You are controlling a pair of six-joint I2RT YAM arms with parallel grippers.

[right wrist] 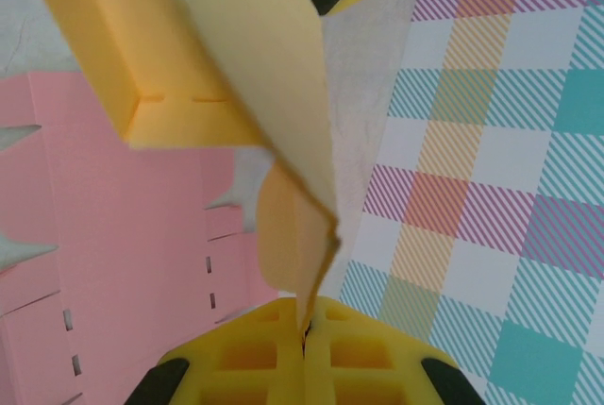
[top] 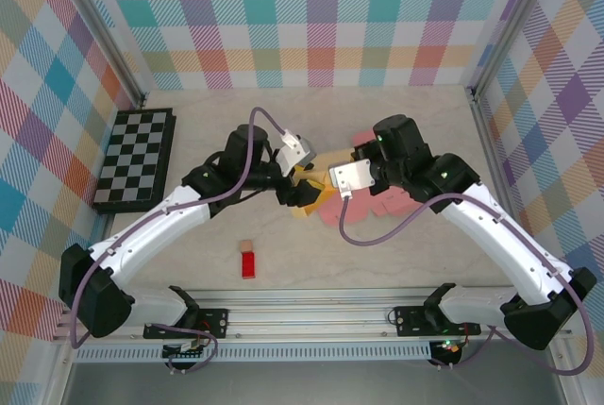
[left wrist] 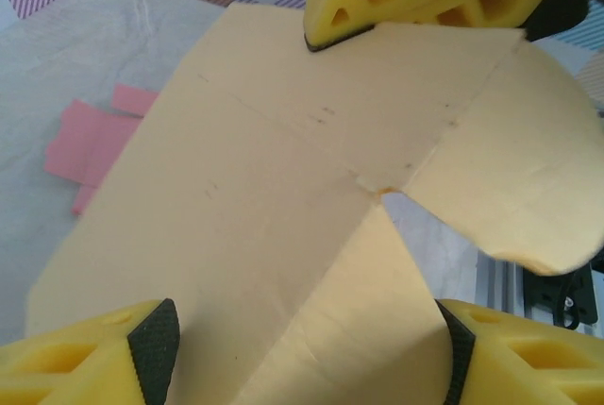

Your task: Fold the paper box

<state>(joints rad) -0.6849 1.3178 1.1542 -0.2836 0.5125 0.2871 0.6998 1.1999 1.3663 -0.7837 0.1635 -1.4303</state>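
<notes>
Right gripper [right wrist: 304, 341] is clamped on one edge of the yellow box blank [left wrist: 283, 169], holding it off the table. A panel lies between the spread jaws of the left gripper [left wrist: 304, 353], probably for creasing.

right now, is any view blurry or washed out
Top external: even light, sharp, faint shadows. Left wrist: the yellow paper box looks slightly soft, no glare. Right wrist: the box's near edge blurs; the pink sheet behind is crisper.
</notes>
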